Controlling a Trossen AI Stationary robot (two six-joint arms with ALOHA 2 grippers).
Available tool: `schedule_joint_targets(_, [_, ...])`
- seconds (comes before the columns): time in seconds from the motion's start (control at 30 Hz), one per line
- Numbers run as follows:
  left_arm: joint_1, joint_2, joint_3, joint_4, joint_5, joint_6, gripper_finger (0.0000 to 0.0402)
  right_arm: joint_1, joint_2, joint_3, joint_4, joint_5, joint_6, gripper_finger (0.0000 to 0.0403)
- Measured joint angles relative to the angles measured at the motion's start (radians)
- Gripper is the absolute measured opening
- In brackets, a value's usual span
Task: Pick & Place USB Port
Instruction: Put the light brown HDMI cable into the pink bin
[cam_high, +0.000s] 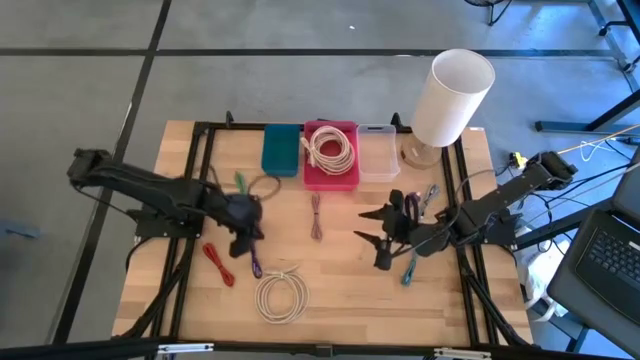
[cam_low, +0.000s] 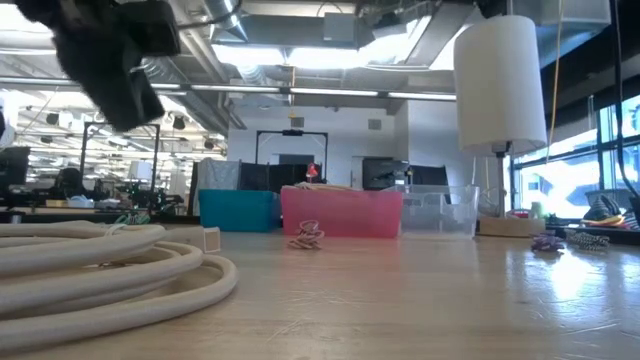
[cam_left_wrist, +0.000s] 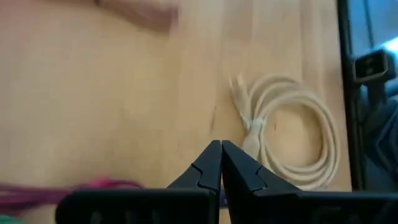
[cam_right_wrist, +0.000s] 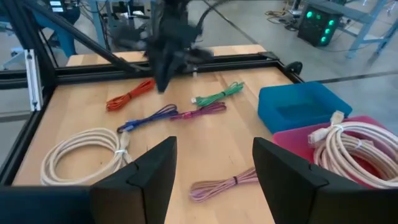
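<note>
Several bundled cables lie on the wooden table: a white coil (cam_high: 280, 297) (cam_left_wrist: 292, 140) (cam_low: 100, 265), a red one (cam_high: 218, 263), a blue-purple one (cam_high: 255, 267), a green one (cam_high: 240, 182) and a pink one (cam_high: 316, 215) (cam_right_wrist: 224, 183). A second white coil (cam_high: 331, 148) lies in the pink bin (cam_high: 331, 178). My left gripper (cam_high: 241, 245) (cam_left_wrist: 221, 163) is shut and hovers over the table between the red and blue-purple cables, holding nothing. My right gripper (cam_high: 370, 226) (cam_right_wrist: 214, 168) is open, right of the pink cable, pointing toward the table's left.
A blue bin (cam_high: 282, 148), the pink bin and a clear bin (cam_high: 378, 152) line the far edge. A white lamp (cam_high: 452, 95) stands at the far right. A teal cable (cam_high: 410, 268) and a purple one (cam_high: 430, 193) lie near my right arm. Black frame rails run along both sides.
</note>
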Motion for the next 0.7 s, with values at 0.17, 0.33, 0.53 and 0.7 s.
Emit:
schedule_joint_targets(0.17, [-0.131,0.185,0.0,0.19,0.057,-0.101,0.0004,0.001,0.0,0.0,0.0,0.004,-0.024,0.0213])
schedule_joint_targets(0.33, [-0.223,0.311,0.0,0.308,0.045,-0.158,0.0004,0.001,0.0,0.0,0.001,0.007,-0.04,0.0214])
schedule_joint_targets(0.53, [-0.257,0.429,0.001,0.354,0.041,-0.175,0.0004,0.001,0.0,0.0,0.004,0.021,-0.053,0.0213])
schedule_joint_targets(0.7, [-0.237,0.484,0.073,0.298,0.141,-0.153,0.0027,-0.005,0.0,0.0,0.007,0.03,-0.051,0.0214])
